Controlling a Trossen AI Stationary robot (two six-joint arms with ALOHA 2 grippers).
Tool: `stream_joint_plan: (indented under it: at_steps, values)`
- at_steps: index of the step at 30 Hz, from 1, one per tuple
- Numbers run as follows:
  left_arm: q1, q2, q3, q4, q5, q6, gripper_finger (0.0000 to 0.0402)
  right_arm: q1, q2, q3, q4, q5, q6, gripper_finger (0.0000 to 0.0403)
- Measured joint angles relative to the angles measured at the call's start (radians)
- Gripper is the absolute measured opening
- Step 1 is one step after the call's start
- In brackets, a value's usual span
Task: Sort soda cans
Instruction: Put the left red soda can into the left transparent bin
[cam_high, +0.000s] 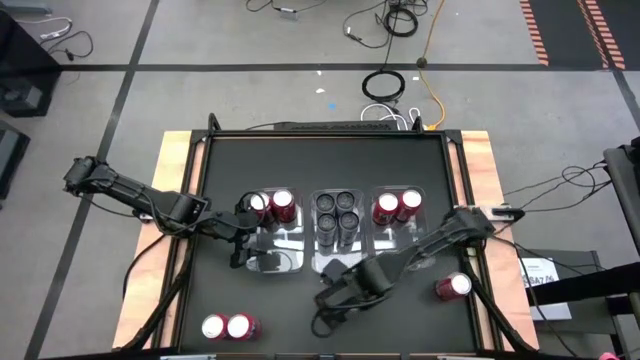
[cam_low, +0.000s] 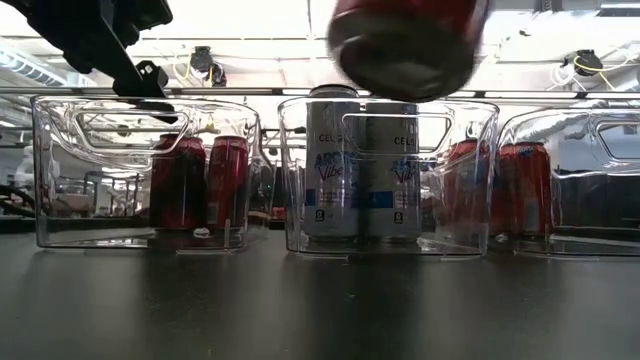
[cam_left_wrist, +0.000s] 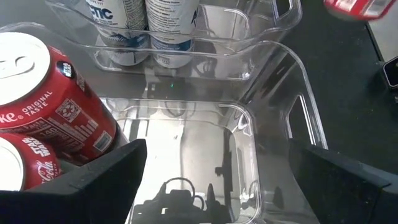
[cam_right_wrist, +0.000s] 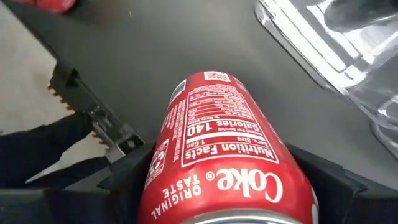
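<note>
High view, looking straight down on a dark table: three clear plastic bins sit in a row across the middle. The left bin (cam_high: 268, 262) holds two red cans (cam_high: 271, 206) at its far end, with the rest of it bare. The middle bin (cam_high: 318, 232) holds four grey-topped cans (cam_high: 338, 211), packed together. The right bin (cam_high: 385, 236) holds two more red cans (cam_high: 397, 207).

Three red cans are still loose on the table: a pair (cam_high: 227, 327) touching each other near the front left edge, and one (cam_high: 453, 287) near the right edge.

The right gripper (cam_right_wrist: 224, 186) is clamped around a red Coke can (cam_right_wrist: 233, 158), carried above the table in front of the middle bin. The left gripper (cam_left_wrist: 214, 165) hovers over the bare part of the left bin, its fingers spread wide and holding nothing.

By my count, the dark cans look finished; four red ones remain to be binned, including the one being carried. So the job seems roughly two-thirds done.
</note>
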Motion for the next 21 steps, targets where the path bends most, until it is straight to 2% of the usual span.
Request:
stream_joint_plan:
  at_steps: [3,7,10,21]
  values:
    - [0.000,0.000,0.000,0.000,0.000,0.000,0.0393,-0.022,0.105,0.142,-0.071,-0.007,0.035,0.0295]
    - [0.000,0.000,0.000,-0.004,0.000,0.000,0.0393,-0.055,0.124,0.063,0.038,-0.093,0.146,0.0295]
    - [0.000,0.000,0.000,-0.007,0.000,0.001,0.0393,-0.067,0.146,0.062,0.039,-0.121,0.211,0.0295]
    - [0.000,0.000,0.000,-0.008,0.000,0.001,0.0393,-0.087,0.198,0.062,-0.046,-0.134,0.402,0.0308]
